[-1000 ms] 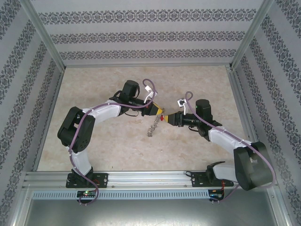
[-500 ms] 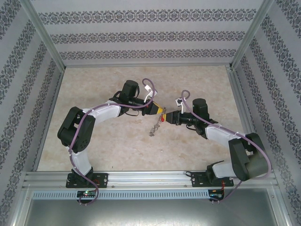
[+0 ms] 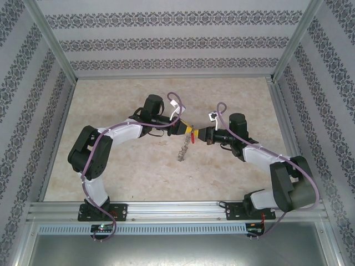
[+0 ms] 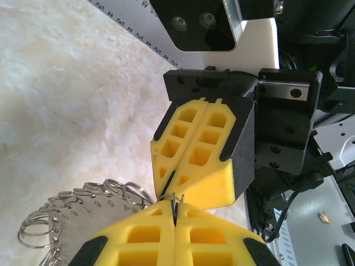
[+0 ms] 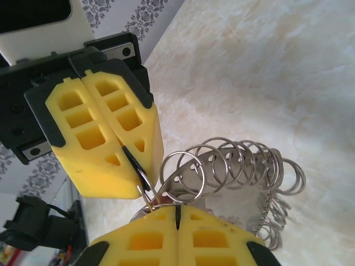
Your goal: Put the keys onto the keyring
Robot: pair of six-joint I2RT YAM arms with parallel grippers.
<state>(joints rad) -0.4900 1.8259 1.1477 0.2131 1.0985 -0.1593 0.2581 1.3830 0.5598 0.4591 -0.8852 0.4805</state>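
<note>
Over the middle of the table my left gripper (image 3: 190, 131) and right gripper (image 3: 199, 134) meet tip to tip. Both are shut on the thin wire of the keyring (image 3: 181, 151), whose fringe of silvery pieces hangs below them. The red-headed key (image 3: 193, 138) dangles just under the meeting point; I cannot tell what holds it. In the left wrist view my left gripper (image 4: 175, 206) pinches the wire, the right gripper (image 4: 169, 185) sits right above it, and the keyring (image 4: 77, 208) spreads to the left. In the right wrist view my right gripper (image 5: 177, 209) is shut beside the left gripper (image 5: 140, 169), with the keyring (image 5: 238, 172) fanned out.
The pale marbled table (image 3: 111, 100) is walled by patterned panels, with metal posts at the corners. An aluminium rail (image 3: 177, 209) runs along the near edge where both arm bases are bolted.
My right gripper has moved away from the near edge, up to the left gripper's tips and closed its jaws. The right arm's elbow has swung inward. The left arm has stayed put.
</note>
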